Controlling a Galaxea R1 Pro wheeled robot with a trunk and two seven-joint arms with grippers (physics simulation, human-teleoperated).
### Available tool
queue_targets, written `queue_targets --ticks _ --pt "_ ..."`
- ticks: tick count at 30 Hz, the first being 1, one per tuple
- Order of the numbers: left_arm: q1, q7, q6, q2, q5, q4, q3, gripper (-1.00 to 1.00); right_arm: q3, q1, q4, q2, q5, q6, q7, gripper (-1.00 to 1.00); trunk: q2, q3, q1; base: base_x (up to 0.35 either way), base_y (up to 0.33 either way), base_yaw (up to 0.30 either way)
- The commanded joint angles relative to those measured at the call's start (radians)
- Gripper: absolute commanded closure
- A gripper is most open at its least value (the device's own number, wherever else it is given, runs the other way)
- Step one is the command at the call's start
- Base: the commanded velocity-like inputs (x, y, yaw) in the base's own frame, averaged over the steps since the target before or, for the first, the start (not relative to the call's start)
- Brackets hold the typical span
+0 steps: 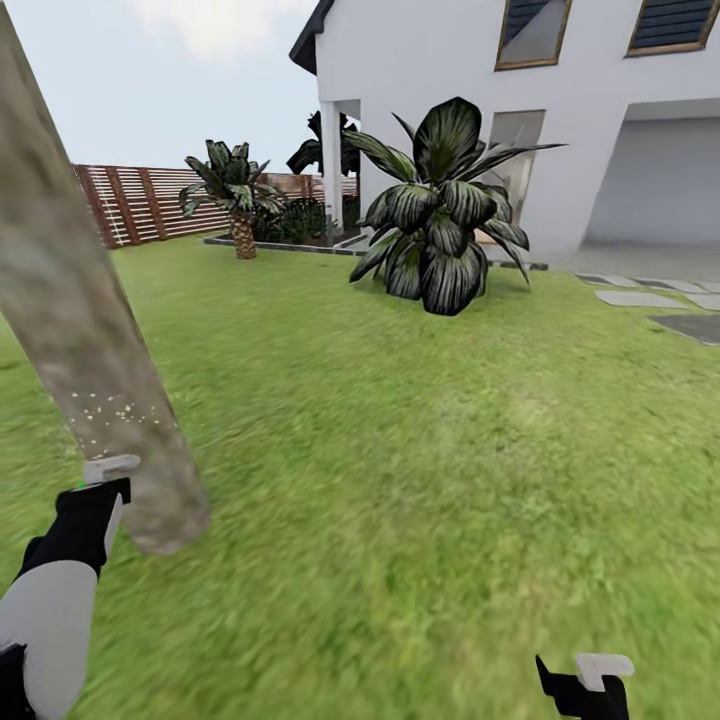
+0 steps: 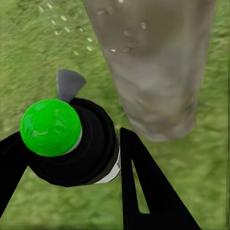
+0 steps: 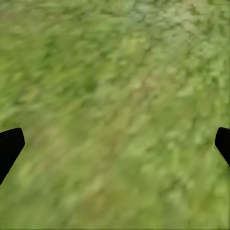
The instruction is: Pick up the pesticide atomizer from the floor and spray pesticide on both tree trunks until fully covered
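The tree trunk [image 1: 80, 320], thick with mottled grey-brown bark, rises at the left of the head view, and pale specks dot its lower part. My left gripper [image 1: 95, 505] sits right beside its base. In the left wrist view the left gripper [image 2: 72, 160] is shut on the pesticide atomizer [image 2: 76, 148], a black bottle with a round green top and a white band. The trunk [image 2: 153, 62] stands just beyond the atomizer. My right gripper [image 1: 590, 685] hangs low at the right. It is open over bare grass [image 3: 115, 146], holding nothing.
The grass lawn [image 1: 400, 450] spreads ahead. A dark broad-leaved plant [image 1: 440, 215] stands mid-lawn before the white house [image 1: 440, 60]. A short palm [image 1: 235, 195] and a brown slat fence [image 1: 140, 205] stand at the back left. Grey stepping slabs [image 1: 650, 298] lie at the right.
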Motion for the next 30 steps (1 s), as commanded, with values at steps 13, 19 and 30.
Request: queue_targets --ticks 13,19,30 --pt "0.031 0.002 0.002 -0.001 -0.006 0.012 0.018 1.00 -0.008 -0.001 0.000 0.000 0.004 -0.004 0.007 -1.00 0.000 -0.001 0.000 0.256 -0.171 0.114" --pt "0.032 0.002 0.002 -0.003 -0.006 0.016 0.018 1.00 -0.008 -0.001 0.000 0.000 0.004 -0.004 0.008 -1.00 0.000 -0.001 0.000 0.202 -0.023 0.276" --pt "0.032 0.002 -0.004 -0.011 -0.005 0.067 0.018 1.00 -0.008 -0.001 0.000 0.000 0.005 -0.004 0.008 -1.00 0.000 -0.001 0.000 0.004 -0.150 0.126"
